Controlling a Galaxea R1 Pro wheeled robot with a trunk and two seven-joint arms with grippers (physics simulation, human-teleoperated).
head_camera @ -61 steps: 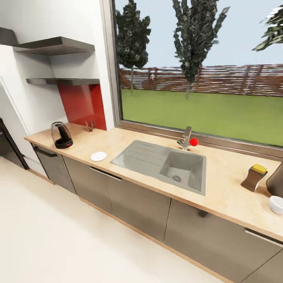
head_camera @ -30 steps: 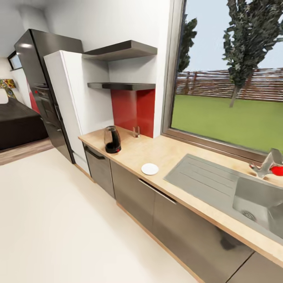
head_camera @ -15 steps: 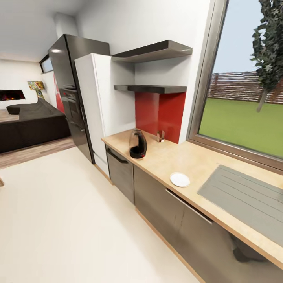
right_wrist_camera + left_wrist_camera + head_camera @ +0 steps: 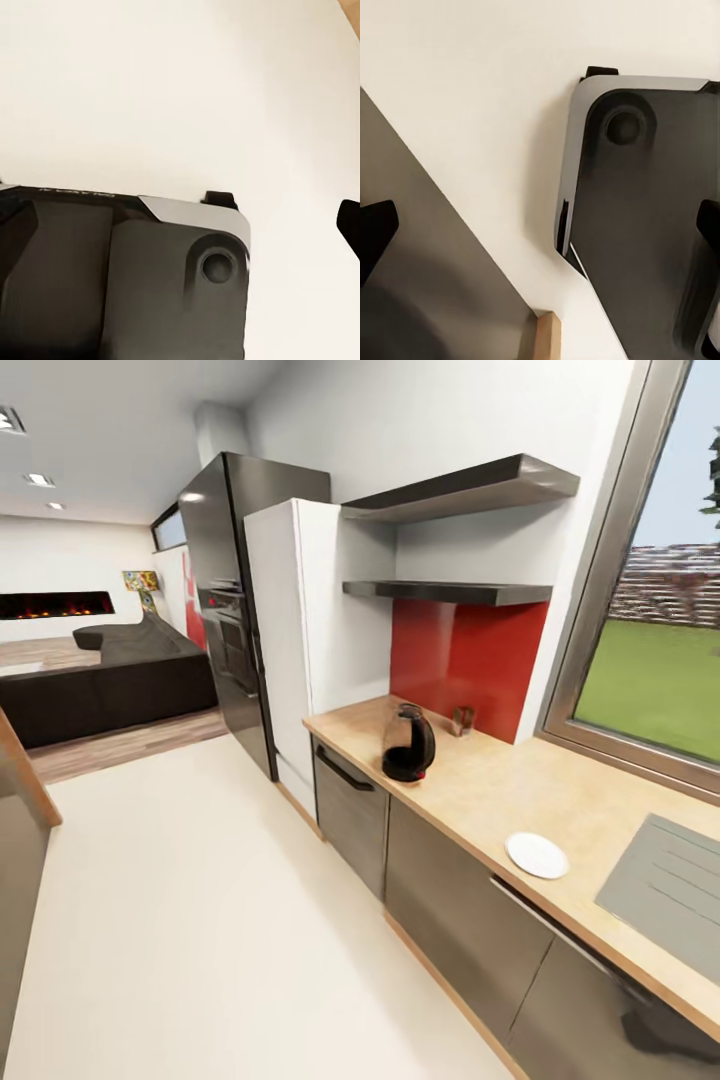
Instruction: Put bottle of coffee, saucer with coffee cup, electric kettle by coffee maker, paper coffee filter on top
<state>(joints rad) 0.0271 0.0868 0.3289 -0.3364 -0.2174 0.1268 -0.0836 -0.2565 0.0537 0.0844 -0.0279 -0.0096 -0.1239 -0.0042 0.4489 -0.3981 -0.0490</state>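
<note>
A kitchen: on the wooden countertop [image 4: 470,785] the kettle [image 4: 408,743] stands well apart from the saucer [image 4: 537,855]; two dark shelves [image 4: 455,592] hang above. Both jaws are open.

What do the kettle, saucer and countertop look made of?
Electric kettle: clear glass-like body, see-through with highlights, on a matte black, probably plastic, base.
Saucer: plain white, smooth, likely ceramic; the render leaves it open.
Kitchen countertop: light wood-look surface, faint grain, matte; possibly laminate.
</note>
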